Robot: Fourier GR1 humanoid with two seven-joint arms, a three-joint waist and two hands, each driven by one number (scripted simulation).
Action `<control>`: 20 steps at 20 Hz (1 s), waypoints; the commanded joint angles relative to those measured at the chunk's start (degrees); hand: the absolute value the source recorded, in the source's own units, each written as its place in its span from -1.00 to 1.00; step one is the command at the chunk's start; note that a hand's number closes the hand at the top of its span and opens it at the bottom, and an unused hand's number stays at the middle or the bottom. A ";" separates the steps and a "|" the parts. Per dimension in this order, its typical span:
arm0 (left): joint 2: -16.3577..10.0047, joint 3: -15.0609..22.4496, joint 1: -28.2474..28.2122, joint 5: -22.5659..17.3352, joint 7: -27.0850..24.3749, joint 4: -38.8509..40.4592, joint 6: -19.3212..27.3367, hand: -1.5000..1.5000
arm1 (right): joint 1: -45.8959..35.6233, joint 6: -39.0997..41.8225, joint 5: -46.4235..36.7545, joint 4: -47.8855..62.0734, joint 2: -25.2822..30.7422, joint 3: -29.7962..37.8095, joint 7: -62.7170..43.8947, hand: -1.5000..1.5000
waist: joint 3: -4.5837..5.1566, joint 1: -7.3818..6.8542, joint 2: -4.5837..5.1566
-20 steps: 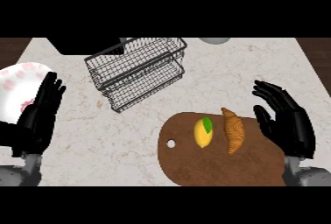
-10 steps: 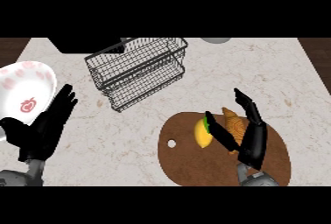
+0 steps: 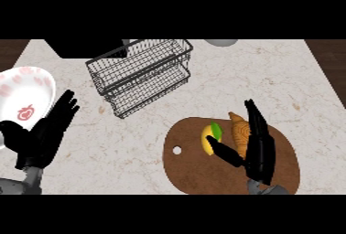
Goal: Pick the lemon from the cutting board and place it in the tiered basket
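Item 1. Lemon (image 3: 205,133): yellow, with a green leaf. It was found lying on the cutting board (image 3: 192,171), just beside a croissant (image 3: 236,130) on its right. It was not seen lifted.

Item 2. Right hand (image 3: 260,157): recorded over the board's right half. Its fingers (image 3: 255,123) were held straight and pressed together above the croissant's edge. The thumb was spread away toward the lemon's lower side, and whether it touched the fruit could not be told. Nothing was pinched or enclosed.

Item 3. Tiered basket (image 3: 138,75): dark wire, noted up and to the left of the board and well apart from it. No fruit was seen in it.

Item 4. Left hand (image 3: 40,141): noted at the view's left edge, fingers straight and slightly fanned, at rest beside a white plate (image 3: 27,91) with red markings.

Item 5. Counter (image 3: 270,77): pale marble, on which all the above were set.

Progress, as judged: only the approach was counted as made. The grasp, the lift, the carry across to the basket and the release were all counted as still outstanding.
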State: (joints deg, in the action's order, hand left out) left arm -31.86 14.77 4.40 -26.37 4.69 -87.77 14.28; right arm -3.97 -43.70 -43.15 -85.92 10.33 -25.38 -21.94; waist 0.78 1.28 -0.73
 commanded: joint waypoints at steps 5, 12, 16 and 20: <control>0.30 0.58 1.28 0.32 0.82 0.23 -0.52 0.00 | -1.02 28.60 -7.78 -1.30 3.05 -7.59 -21.72 -1.00 | 0.04 -0.55 0.24; 0.93 -0.49 0.43 0.18 -1.59 2.82 -2.58 0.00 | -14.27 50.64 -12.75 -11.03 -8.32 -9.80 -49.73 -1.00 | -0.51 -1.18 0.47; 0.51 -1.87 1.11 -0.90 0.49 1.54 -4.05 0.00 | -18.24 52.16 -13.78 -9.86 -10.15 -10.17 -56.48 -1.00 | -0.70 -1.61 0.63; 2.90 0.03 1.32 2.02 0.79 -0.32 -0.48 0.00 | -17.18 50.32 -13.46 -6.04 -10.24 -11.12 -59.15 -1.00 | -0.74 -1.67 0.62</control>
State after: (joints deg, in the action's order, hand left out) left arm -30.34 14.18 5.31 -25.74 5.10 -87.17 12.27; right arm -19.76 3.35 -56.28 -93.94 1.74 -35.52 -67.74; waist 0.15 -0.34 -0.21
